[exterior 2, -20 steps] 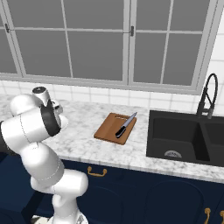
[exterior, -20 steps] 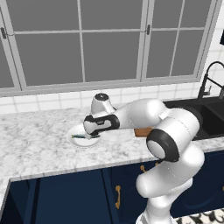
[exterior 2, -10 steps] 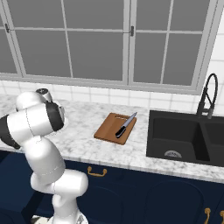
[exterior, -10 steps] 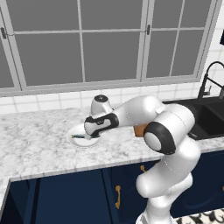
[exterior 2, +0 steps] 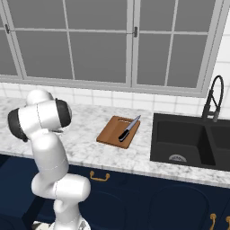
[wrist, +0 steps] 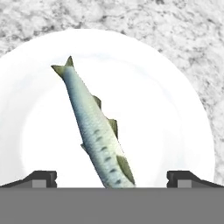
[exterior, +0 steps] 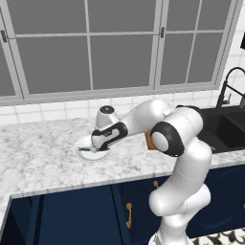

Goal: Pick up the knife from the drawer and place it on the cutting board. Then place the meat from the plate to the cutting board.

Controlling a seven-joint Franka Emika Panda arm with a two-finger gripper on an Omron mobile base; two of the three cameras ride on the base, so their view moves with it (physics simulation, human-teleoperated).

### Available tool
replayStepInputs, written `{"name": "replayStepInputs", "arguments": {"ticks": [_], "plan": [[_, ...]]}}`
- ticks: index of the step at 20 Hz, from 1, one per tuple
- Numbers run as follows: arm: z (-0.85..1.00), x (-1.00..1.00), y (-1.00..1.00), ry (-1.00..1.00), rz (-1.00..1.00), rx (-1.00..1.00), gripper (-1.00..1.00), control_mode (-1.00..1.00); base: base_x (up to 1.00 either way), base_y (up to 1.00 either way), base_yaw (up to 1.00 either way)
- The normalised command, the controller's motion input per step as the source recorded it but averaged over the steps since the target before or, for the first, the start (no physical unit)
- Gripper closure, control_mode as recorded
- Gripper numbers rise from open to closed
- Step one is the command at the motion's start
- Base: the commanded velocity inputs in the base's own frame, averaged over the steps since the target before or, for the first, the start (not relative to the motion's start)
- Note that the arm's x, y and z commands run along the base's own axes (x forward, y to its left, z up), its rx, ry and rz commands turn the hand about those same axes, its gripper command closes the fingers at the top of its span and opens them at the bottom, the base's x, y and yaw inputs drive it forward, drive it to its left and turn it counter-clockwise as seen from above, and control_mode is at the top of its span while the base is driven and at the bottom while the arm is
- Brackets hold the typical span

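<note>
**Fish on the plate, fingers spread either side**

I have the gripper (wrist: 112, 177) low over the plate (wrist: 183, 113), fingers (wrist: 41, 177) wide apart and holding nothing. The fish (wrist: 94, 127) lies on the plate between them, tail pointing away from my camera, its body running down under the bottom edge of the hand view. From the left base camera the hand (exterior: 103, 139) sits right over the plate (exterior: 82, 152) on the counter (exterior: 38, 158).

I judge the fish light, slim and likely slick, with a soft body that could squirm out of a shallow pinch. I'd close across its thick middle, behind the fins, not near the thin tail.

The knife (exterior 2: 129, 128) already rests on the board (exterior 2: 110, 132), leaving bare wood beside it for the fish.

I can read no labels, brands or writing anywhere.
</note>
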Motion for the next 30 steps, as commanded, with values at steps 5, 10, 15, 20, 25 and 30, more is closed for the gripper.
{"name": "replayStepInputs", "arguments": {"ticks": [5, 10, 15, 20, 25, 30], "plan": [[-0.10, 0.34, 0.36, 0.01, 0.00, -0.03, -1.00, -1.00, 0.00, 0.00, 0.00], [-0.17, 0.12, 0.30, 0.00, 0.00, -0.01, -1.00, -1.00, 0.00, 0.00, 0.00], [-0.34, 0.01, 0.15, 0.00, 0.00, -0.04, -1.00, -1.00, 0.00, 0.00, 0.00], [-0.50, 0.00, 0.05, -0.01, -0.01, -0.15, -1.00, -1.00, 0.00, 0.00, 0.00], [-0.59, -0.08, 0.33, -0.03, 0.00, -0.07, 1.00, -1.00, 0.00, 0.00, 0.00], [-0.58, -0.50, 0.28, -0.05, 0.00, 0.15, 1.00, -1.00, 0.00, 0.00, 0.00]]}}
